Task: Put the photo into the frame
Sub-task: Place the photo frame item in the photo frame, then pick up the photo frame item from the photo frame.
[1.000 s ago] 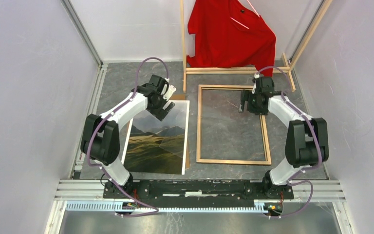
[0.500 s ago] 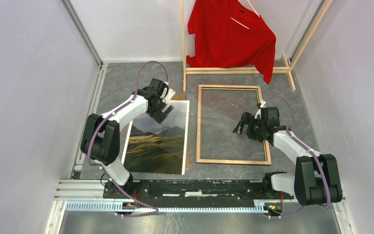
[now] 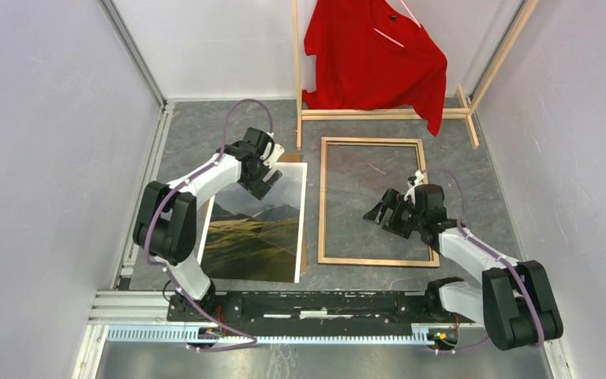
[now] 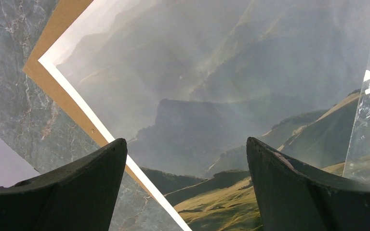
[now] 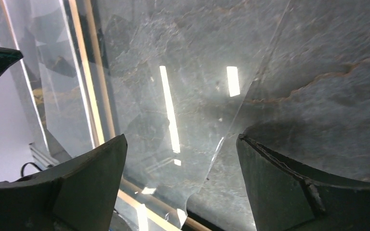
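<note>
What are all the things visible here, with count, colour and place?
photo: 1, green-brown mountain print, table's left.
backing board: 1, brown, under the photo.
frame: 1, light wood, right of photo.
clear pane: 1, transparent, inside frame.
shirt: 1, red, on rack.
rack: 1, light wood, far edge.
table: 1, grey marbled.
left pincer: 1, black, open above photo.
right pincer: 1, black, open above frame.

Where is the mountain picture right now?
In the top view, the photo lies flat on the table's left side, under the open left gripper, just left of the frame.
</note>
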Motion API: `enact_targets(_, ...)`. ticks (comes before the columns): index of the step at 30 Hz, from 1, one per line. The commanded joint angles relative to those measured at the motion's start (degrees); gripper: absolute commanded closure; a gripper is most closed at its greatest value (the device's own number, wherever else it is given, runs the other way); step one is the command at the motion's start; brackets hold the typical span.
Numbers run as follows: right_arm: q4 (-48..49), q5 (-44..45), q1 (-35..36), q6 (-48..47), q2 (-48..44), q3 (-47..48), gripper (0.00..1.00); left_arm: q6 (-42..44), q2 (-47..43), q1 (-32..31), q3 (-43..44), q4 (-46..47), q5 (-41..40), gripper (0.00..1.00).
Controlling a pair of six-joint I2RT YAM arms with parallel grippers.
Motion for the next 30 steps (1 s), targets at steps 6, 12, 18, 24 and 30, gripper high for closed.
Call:
enact_targets(6,6.3,0.5,3.0,12.0,-0.2,-11.8,0.12,1.2,0.3,-0.1,0.0,1.6,-1.2,0.0)
enact_targets(12,17.2,-0.5,5.9,16.1,3.4,-14.1,0.16,1.1,-1.1,-0.1,0.0,0.8,-0.8,0.0)
enact_targets(18,24.5,-0.2,6.2,17.5,4.0,-15.7,0.21,1.3,-1.3,-0.1,-0.7,0.6,-1.2,0.0)
enact_targets(24,38.3,1.7,6.2,23.7,3.0,-22.7,0.26,1.0,0.8,-0.2,-1.6,1.3,-1.4,0.0)
enact_targets(30,46.3,3.1,7.9,26.6,6.5,-25.3,0.29,0.4,1.0,-0.1,-1.6,1.4,0.1,0.0)
